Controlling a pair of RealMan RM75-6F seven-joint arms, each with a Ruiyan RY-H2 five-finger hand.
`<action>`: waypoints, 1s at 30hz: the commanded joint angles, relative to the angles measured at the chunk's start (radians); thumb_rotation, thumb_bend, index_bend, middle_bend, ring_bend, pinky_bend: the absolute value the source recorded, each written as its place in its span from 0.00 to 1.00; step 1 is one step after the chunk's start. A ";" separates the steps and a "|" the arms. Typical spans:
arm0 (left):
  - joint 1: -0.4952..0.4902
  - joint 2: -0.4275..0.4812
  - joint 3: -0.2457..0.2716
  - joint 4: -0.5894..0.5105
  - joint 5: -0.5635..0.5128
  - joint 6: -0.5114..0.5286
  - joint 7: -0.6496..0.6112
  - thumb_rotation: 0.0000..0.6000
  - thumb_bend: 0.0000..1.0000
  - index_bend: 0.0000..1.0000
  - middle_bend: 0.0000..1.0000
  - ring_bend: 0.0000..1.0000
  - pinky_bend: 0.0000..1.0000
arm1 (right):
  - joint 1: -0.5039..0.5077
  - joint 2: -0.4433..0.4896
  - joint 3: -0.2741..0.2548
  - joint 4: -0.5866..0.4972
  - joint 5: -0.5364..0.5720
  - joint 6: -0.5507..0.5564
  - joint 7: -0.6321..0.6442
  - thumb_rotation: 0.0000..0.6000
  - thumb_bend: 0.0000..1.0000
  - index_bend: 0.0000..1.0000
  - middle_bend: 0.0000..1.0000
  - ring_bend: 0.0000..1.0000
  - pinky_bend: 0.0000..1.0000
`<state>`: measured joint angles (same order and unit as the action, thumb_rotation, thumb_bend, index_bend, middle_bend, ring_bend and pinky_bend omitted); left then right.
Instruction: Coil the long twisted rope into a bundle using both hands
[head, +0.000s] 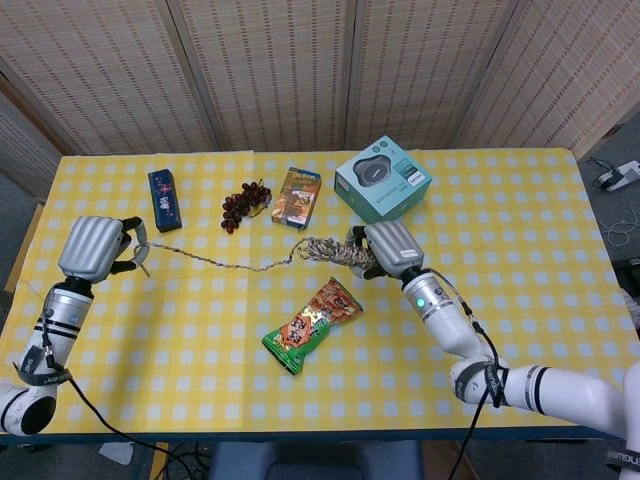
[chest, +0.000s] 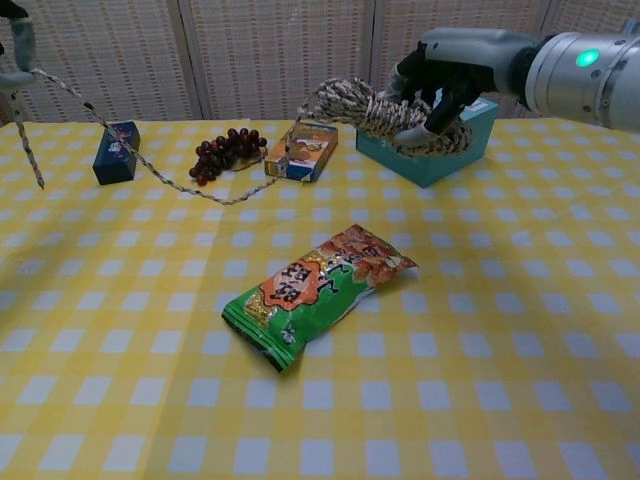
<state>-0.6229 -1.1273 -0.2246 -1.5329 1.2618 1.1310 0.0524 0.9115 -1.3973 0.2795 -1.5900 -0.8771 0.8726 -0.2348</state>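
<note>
The right hand (chest: 440, 75) is seen raised above the table, its fingers closed around a wound bundle of beige-and-brown twisted rope (chest: 375, 108); several turns are already gathered there. In the head view the same right hand (head: 385, 247) lies at about the centre of the yellow-and-white checked tablecloth (head: 500, 200), with the bundle just at its nine o'clock.

From the bundle a single free strand is run out toward nine o'clock, sagging low near the bunch of dark red grapes (chest: 222, 152) and rising again to the left hand (head: 92, 248). The strand is pinched at the left hand's fingertips, and a short tail hangs below the pinch in the chest view; only the tips of that hand show there, at the upper left corner.

The coiling step is judged to be under way, with a long span not yet wound. For the next move, the left hand would need to be brought toward the right so that another loop can be laid over the bundle, the strand being kept clear of the grapes, the small orange-and-blue printed carton (chest: 301, 148) and the teal cardboard box (head: 383, 185). The green-and-orange snack packet (chest: 318, 290), at six o'clock of the bundle, lies well apart from the rope.
</note>
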 joint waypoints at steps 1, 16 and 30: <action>0.018 0.065 -0.009 -0.096 0.106 0.061 -0.051 1.00 0.36 0.74 1.00 1.00 1.00 | 0.031 -0.024 0.015 -0.017 0.023 0.024 -0.048 1.00 0.63 0.77 0.61 0.52 0.61; -0.060 0.142 -0.118 -0.365 0.176 0.095 -0.071 1.00 0.36 0.73 1.00 1.00 1.00 | 0.137 -0.117 0.061 -0.017 0.103 0.080 -0.176 1.00 0.63 0.79 0.61 0.52 0.61; -0.181 0.101 -0.240 -0.452 -0.059 -0.001 -0.121 1.00 0.36 0.73 1.00 1.00 1.00 | 0.185 -0.188 0.068 0.003 0.056 0.092 -0.178 1.00 0.63 0.79 0.61 0.52 0.61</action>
<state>-0.7867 -1.0175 -0.4510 -1.9781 1.2258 1.1444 -0.0699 1.0945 -1.5832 0.3472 -1.5886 -0.8195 0.9641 -0.4143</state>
